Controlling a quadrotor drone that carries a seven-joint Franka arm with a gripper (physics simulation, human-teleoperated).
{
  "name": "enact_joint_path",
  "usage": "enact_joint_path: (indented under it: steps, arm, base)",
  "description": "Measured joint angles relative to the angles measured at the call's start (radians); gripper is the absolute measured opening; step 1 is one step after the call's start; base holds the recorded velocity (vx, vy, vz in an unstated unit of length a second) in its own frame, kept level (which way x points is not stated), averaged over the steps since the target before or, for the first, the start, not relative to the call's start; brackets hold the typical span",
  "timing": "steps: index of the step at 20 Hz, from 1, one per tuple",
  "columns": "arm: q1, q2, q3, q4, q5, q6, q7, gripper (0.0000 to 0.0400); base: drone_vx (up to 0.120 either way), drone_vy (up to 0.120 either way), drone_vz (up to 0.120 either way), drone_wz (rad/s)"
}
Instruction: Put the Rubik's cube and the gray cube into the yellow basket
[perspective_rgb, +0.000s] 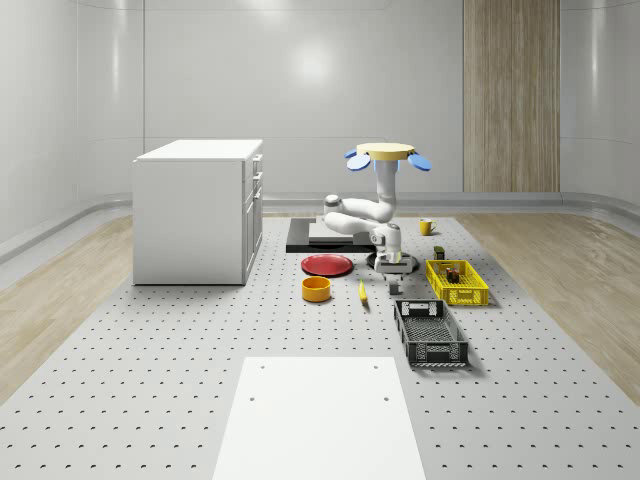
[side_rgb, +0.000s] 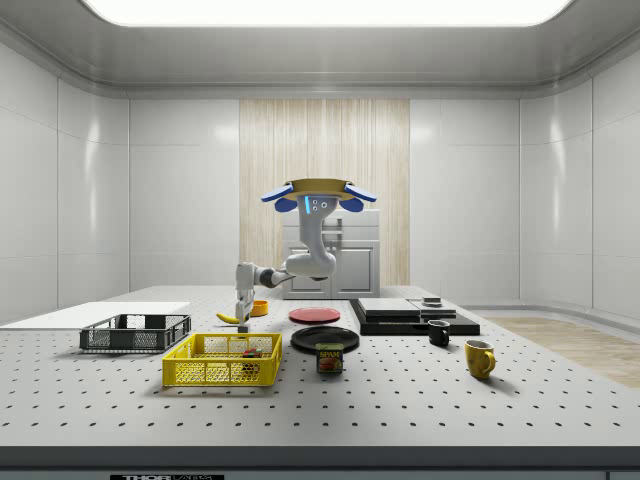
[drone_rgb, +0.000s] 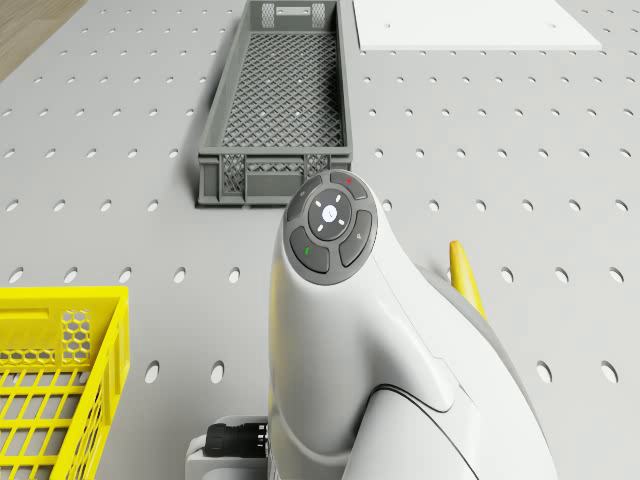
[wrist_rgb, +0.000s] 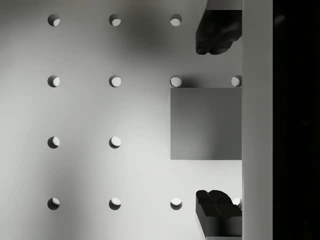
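Perforated table (perspective_rgb: 150, 340) at centre frame: the tool (wrist_rgb: 218, 120) is hanging wide open, its fingers (wrist_rgb: 218, 32) straddling the gray cube (wrist_rgb: 205, 124) untouched, just left of the yellow basket (perspective_rgb: 457, 283), the drone (perspective_rgb: 388, 154) hovering above.

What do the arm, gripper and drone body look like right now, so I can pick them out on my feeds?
The arm is glossy white with rounded links and dark grey joint seams. In the drone view its wrist link carries a grey round button pad with red and green marks. The gripper has black jaws. The drone is a yellow disc with blue rotor pods.
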Motion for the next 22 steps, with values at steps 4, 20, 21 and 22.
enact_joint_path:
  steps: [4, 20, 21, 22]
  arm:
    - [-0.004, -0.001, -0.023, 0.005, -0.021, 0.009, 0.001, 0.0400]
    - [-0.064, 0.014, -0.085, 0.074, -0.078, 0.035, 0.000, 0.0400]
    - [-0.065, 0.015, -0.088, 0.076, -0.081, 0.036, 0.000, 0.0400]
    - [-0.066, 0.015, -0.090, 0.078, -0.083, 0.037, 0.000, 0.0400]
  base:
    - [0.000, 0.000, 0.000, 0.000]
    - [0.000, 0.000, 0.000, 0.000]
    - [0.000, 0.000, 0.000, 0.000]
    - [0.000, 0.000, 0.000, 0.000]
